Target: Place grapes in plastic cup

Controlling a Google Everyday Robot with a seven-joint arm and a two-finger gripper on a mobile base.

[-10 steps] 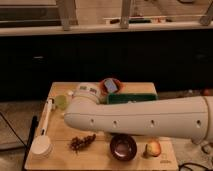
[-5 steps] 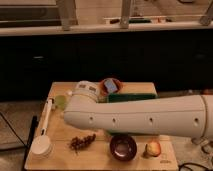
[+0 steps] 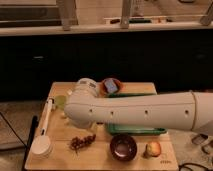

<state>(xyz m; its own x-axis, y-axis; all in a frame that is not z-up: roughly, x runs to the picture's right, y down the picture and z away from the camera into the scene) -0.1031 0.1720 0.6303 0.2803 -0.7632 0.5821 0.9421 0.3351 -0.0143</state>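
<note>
The grapes (image 3: 82,142), a small dark reddish-purple bunch, lie on the wooden table (image 3: 60,160) near its front edge, left of the dark red bowl (image 3: 123,146). A pale greenish translucent cup (image 3: 61,101) stands at the left, partly behind my arm. My white arm (image 3: 140,112) reaches across the table from the right, with its wrist above and behind the grapes. My gripper is hidden behind the arm above the left middle of the table.
A green tray (image 3: 135,130) lies under the arm. A brown bowl holding a blue item (image 3: 111,86) stands at the back. A yellow-red fruit (image 3: 153,148) sits front right. A white long-handled brush (image 3: 42,145) lies along the left edge.
</note>
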